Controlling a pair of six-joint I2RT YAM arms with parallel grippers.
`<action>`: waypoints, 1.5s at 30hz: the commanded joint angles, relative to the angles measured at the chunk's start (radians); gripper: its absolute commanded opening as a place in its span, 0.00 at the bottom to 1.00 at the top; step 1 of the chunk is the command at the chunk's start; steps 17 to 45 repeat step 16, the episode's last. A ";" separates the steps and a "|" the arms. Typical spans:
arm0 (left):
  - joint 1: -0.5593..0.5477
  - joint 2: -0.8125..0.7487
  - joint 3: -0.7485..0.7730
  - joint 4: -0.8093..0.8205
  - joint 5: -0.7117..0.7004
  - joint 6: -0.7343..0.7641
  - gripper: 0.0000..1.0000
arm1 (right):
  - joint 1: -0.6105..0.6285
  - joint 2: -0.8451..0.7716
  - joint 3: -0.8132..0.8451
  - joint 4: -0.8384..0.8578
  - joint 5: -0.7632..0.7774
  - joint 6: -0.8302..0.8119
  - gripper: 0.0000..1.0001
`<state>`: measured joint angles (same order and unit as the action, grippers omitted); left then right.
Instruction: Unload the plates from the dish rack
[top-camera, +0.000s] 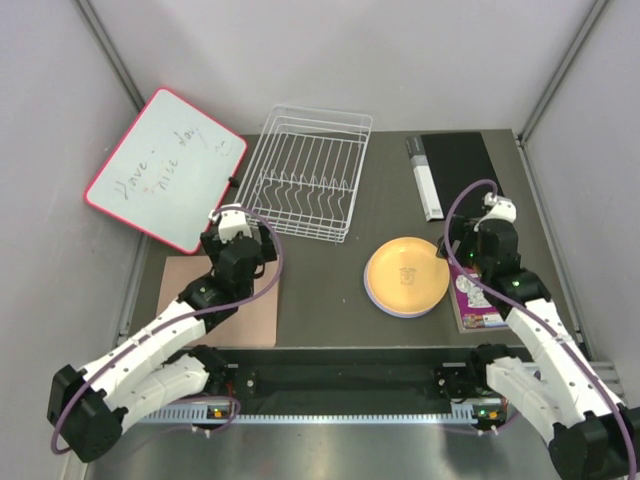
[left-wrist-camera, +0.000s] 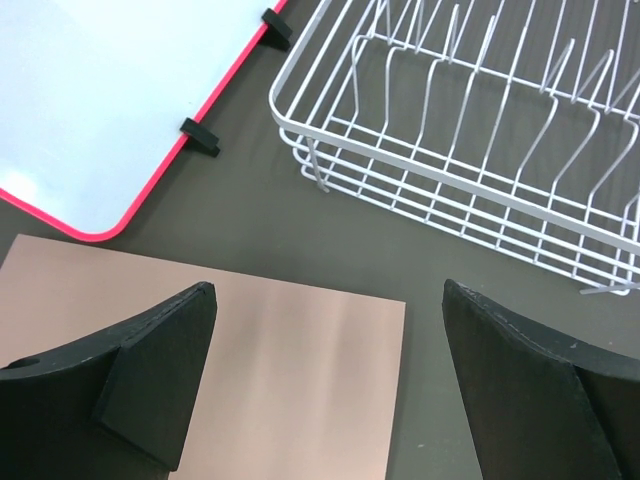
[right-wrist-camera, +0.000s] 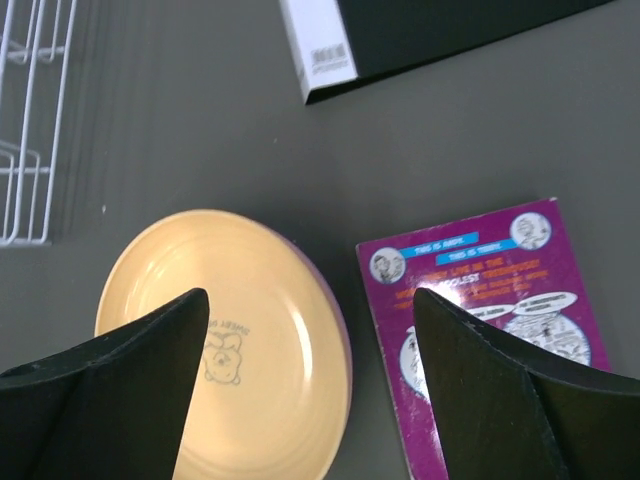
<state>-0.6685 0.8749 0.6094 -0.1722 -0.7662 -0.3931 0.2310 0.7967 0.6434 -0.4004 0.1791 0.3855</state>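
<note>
The white wire dish rack (top-camera: 305, 185) (left-wrist-camera: 470, 150) stands at the back middle with no plates in its slots; its corner shows at the left edge of the right wrist view (right-wrist-camera: 25, 120). An orange-yellow plate (top-camera: 405, 275) (right-wrist-camera: 265, 380) lies flat on the table, stacked on a purple plate whose rim (right-wrist-camera: 343, 330) peeks out. My right gripper (top-camera: 458, 245) (right-wrist-camera: 310, 320) is open above the stack's right edge, holding nothing. My left gripper (top-camera: 228, 218) (left-wrist-camera: 328, 330) is open and empty over a tan mat, just short of the rack's near left corner.
A red-framed whiteboard (top-camera: 165, 165) (left-wrist-camera: 100, 100) leans at the back left. The tan mat (top-camera: 225, 300) (left-wrist-camera: 290, 380) lies under the left arm. A purple book (top-camera: 475, 300) (right-wrist-camera: 480, 270) lies right of the plates, and a black-and-white box (top-camera: 450, 165) (right-wrist-camera: 420, 30) sits behind it.
</note>
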 joint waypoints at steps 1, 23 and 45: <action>0.001 -0.027 0.023 0.041 -0.054 0.016 0.99 | -0.002 -0.039 0.024 0.144 0.147 -0.060 0.84; 0.001 0.115 0.052 0.232 0.042 0.149 0.99 | 0.008 -0.119 -0.343 0.791 0.488 -0.369 1.00; 0.001 0.115 0.052 0.232 0.042 0.149 0.99 | 0.008 -0.119 -0.343 0.791 0.488 -0.369 1.00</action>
